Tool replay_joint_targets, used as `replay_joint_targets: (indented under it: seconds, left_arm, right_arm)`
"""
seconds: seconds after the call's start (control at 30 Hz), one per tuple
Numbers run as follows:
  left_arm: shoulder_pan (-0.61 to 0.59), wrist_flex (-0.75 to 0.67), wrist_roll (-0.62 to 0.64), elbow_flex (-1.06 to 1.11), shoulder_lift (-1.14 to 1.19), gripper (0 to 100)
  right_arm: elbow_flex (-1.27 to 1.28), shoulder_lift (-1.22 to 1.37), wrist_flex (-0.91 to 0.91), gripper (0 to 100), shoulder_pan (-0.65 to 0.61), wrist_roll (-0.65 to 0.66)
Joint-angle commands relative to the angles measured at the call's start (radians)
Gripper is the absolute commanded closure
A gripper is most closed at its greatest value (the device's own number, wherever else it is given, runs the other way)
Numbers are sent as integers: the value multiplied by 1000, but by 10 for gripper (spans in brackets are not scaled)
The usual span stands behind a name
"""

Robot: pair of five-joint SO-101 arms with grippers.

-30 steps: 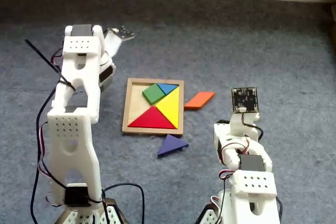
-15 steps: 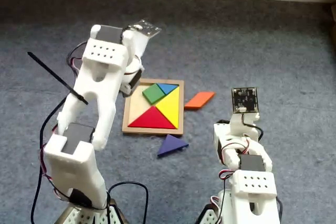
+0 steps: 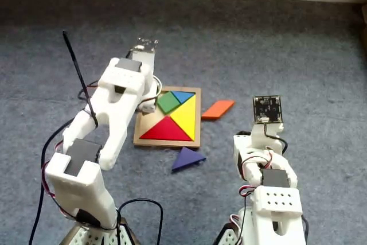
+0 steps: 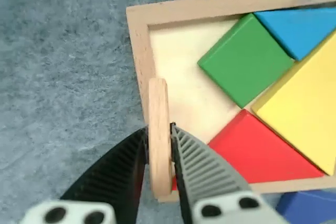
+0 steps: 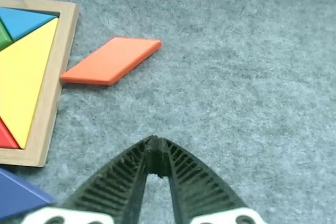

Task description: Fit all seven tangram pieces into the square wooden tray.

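1. The left hand (image 4: 159, 129) pinches a pale wood piece (image 4: 157, 103) on edge, one jaw pressed against each face, above the left rim of the tray (image 4: 137, 51).
2. Inside the tray, the green square (image 4: 245, 59), blue triangle (image 4: 299, 24), yellow triangle (image 4: 299, 114) and red triangle (image 4: 257, 150) lie flat and packed together. A bare stretch of floor remains between them and the left rim.
3. The piece stands along the inner side of that rim, just beside the bare floor. Its lower end reaches toward the corner by the red triangle. Whether it touches the tray cannot be told.
4. Done well, the step likely means shifting the piece clear of the rim, laying it flat over the gap, squaring its edges to the green and red neighbours, and letting go low so it does not tip onto the frame.
5. The right hand (image 5: 157, 150) hangs over the table (image 5: 252, 35) with jaws pressed together on nothing.
6. The orange piece (image 5: 110, 60) lies ahead of the right hand, just outside the tray, and the purple triangle (image 3: 188, 158) lies near the tray's front edge.
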Motion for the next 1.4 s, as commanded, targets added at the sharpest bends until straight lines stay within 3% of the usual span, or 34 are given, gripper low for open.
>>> replay_joint_targets:
  seconds: [0.0, 0.33, 0.43, 0.6, 1.0, 1.37]
  left_arm:
    - [25, -97, 46, 47, -59, 995]
    - [150, -152, 64, 62, -61, 992]
    - [156, -184, 63, 61, -53, 971]
    - [148, -184, 69, 64, -50, 819]
    - [128, -181, 69, 62, -61, 810]
    - [64, 29, 66, -41, -62, 811]
  right_arm:
    - [-2, -13, -28, 992, -13, 12]
    - [-2, -15, -28, 992, -13, 12]
    - [-2, -15, -28, 992, -13, 12]
    - [-2, -15, -28, 992, -13, 12]
    - [-2, -15, -28, 992, -13, 12]
    - [-2, -15, -28, 992, -13, 12]
